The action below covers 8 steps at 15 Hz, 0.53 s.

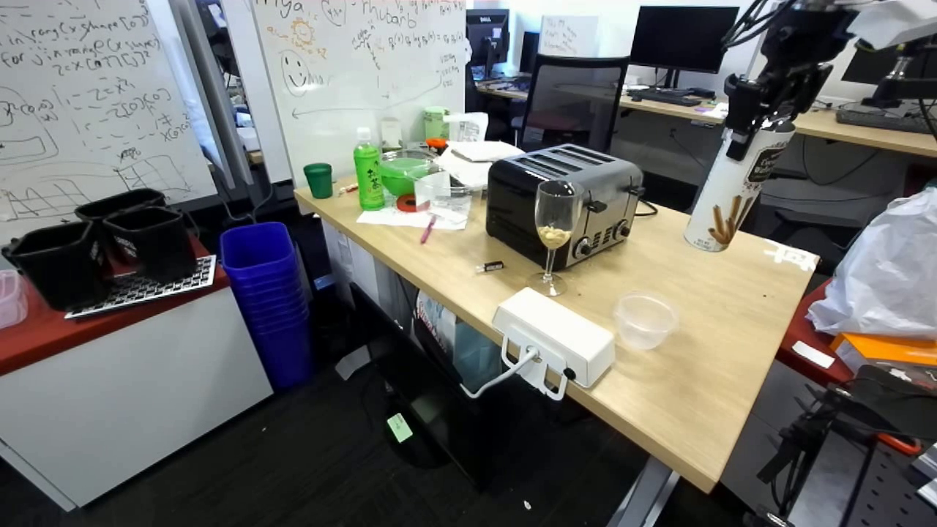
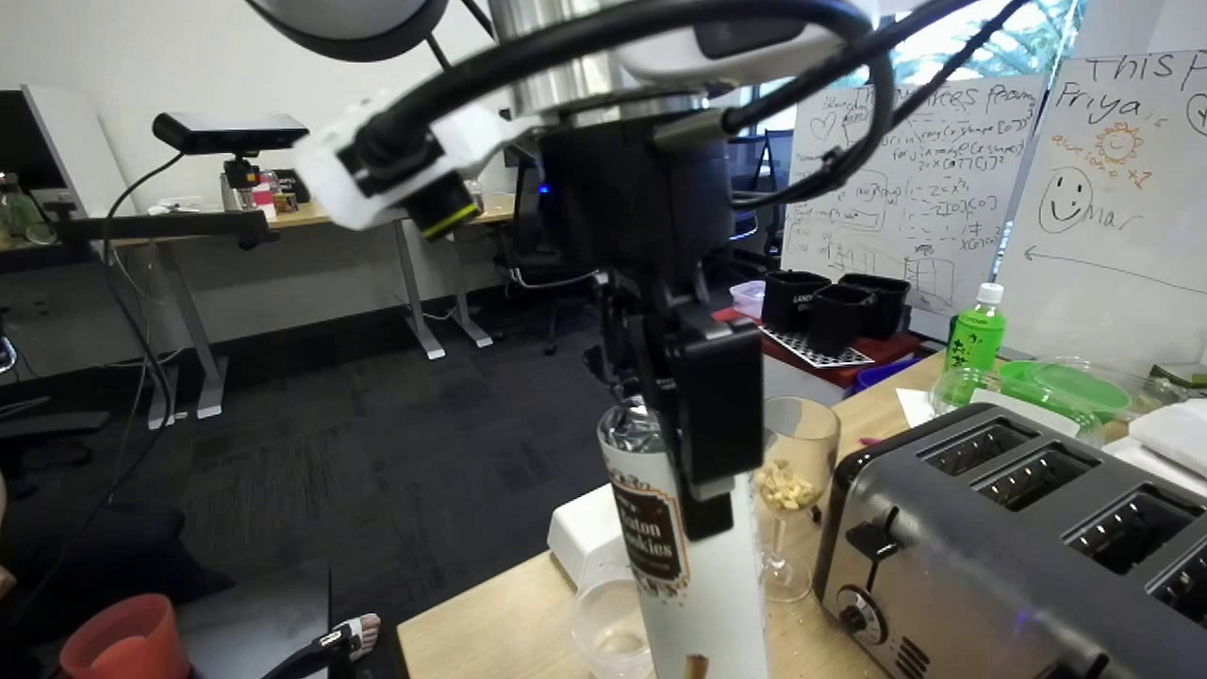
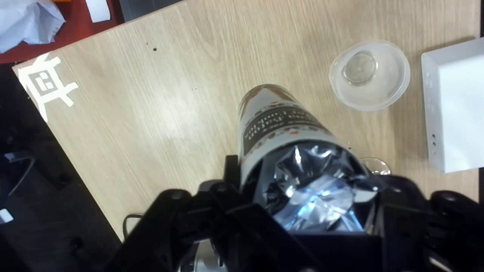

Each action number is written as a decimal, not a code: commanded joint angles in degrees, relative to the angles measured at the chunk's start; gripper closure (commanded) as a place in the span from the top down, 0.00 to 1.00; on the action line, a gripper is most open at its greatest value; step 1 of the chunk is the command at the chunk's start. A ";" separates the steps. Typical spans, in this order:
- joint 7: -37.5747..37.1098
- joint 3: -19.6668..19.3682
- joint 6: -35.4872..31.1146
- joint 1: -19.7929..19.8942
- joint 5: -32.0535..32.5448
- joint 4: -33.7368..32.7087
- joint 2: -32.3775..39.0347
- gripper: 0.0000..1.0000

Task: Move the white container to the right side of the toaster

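Tabletop (image 1: 703,395) of pale wood is stretching through an exterior view, white tape (image 1: 790,255) clinging near its corner. With the toaster (image 1: 585,172) as the dial's centre, a mesh-backed chair (image 1: 578,95) is standing at twelve o'clock, two large written-on whiteboards (image 1: 359,80) are rising toward ten, and dark carpet (image 1: 249,454) is spreading toward eight. Counting up, one toaster is showing four slots (image 2: 1035,479); one stemmed glass (image 1: 550,256) is standing just beside it at six, holding pale pieces (image 1: 554,236); one white box (image 1: 553,331) is sitting farther out at six, on the tabletop's edge; one clear tub (image 1: 646,320) is sitting at five; one green bottle (image 1: 369,176) is standing toward nine; three black bins (image 1: 150,245) are resting well apart from the tabletop, also toward nine. One gripper (image 3: 301,176) is clamping one white container (image 1: 732,190) near its open end, where silver foil (image 3: 321,196) is showing. That container is tilting at three o'clock, its top leaning toward one.
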State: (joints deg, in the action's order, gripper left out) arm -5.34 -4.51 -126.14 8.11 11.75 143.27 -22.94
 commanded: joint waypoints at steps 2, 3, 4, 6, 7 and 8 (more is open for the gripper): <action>-2.12 -1.63 0.67 1.25 -1.89 -7.17 8.68 0.44; -1.37 -1.36 0.08 1.02 -0.57 -4.04 5.19 0.44; -1.40 -1.60 0.08 1.03 -0.61 -4.87 6.42 0.69; -1.40 -1.51 0.15 0.96 -0.61 -4.78 6.44 0.69; -1.40 -1.42 0.16 0.92 -0.61 -4.70 6.08 0.69; -1.39 -1.42 0.17 0.93 -0.61 -4.68 5.88 0.69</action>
State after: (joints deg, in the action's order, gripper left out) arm -6.83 -6.12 -126.06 8.83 11.24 138.67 -17.08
